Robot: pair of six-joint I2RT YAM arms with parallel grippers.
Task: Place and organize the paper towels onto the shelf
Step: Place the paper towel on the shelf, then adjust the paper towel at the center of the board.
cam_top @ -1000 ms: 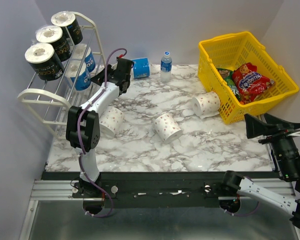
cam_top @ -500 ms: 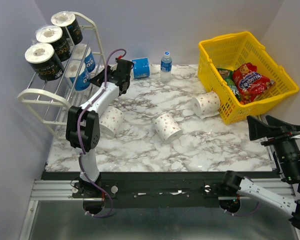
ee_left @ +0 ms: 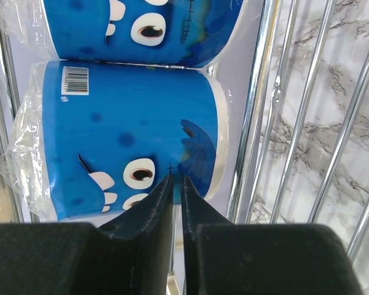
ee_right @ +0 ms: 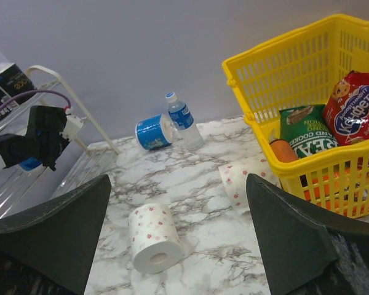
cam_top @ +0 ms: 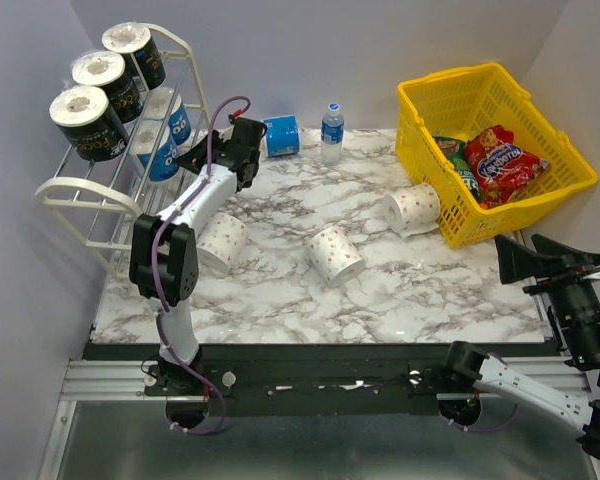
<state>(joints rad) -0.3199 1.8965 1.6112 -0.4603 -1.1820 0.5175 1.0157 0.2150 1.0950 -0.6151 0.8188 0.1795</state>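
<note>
The shelf is white; black rolls, blue rolls, white rolls with seemingly reddish dots; yellow basket.

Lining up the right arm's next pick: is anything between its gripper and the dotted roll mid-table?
Nothing visible. The right gripper stands open off the right edge of the table, and only bare marble lies between it and the dotted roll.

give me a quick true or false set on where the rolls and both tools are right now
1. Three black rolls sit on the top tier of the shelf. True.
2. The left tool is open. False: it is shut, by a shelved blue roll.
3. A loose blue roll lies beside the water bottle. True.
4. The dotted rolls are on the shelf. False: three lie on the table.
5. The right tool grips a roll. False: it is open and empty.
</note>
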